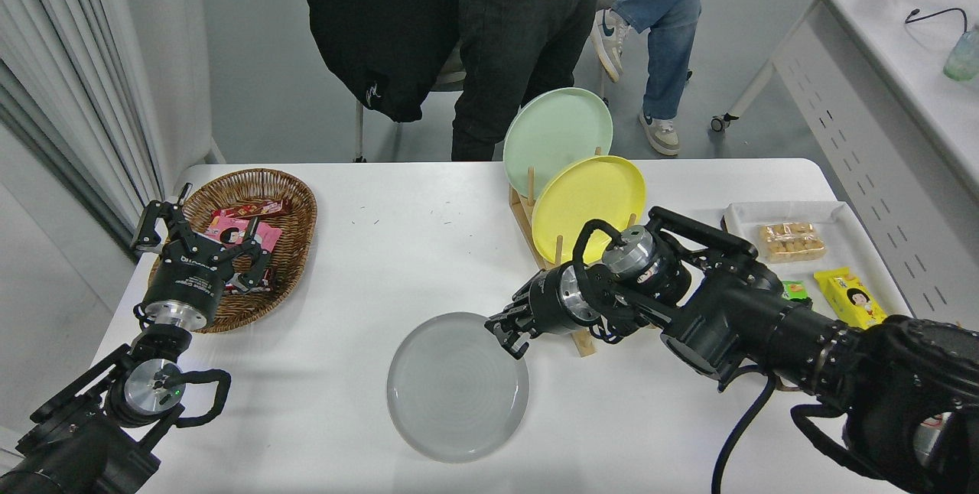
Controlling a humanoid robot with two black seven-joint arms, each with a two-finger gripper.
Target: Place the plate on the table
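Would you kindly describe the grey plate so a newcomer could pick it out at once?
On the white table, look at the near middle, in front of the wooden rack. The grey plate is there, the right end effector at its far right rim. The yellow plate and the mint green plate stand upright in the rack.

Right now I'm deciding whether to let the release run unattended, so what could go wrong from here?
1. The right gripper holds the grey plate only at its far-right rim; if one edge is not down, letting go could make it drop or slide on the white table.
2. Pulling back, the arm could bump the wooden rack holding the yellow plate.
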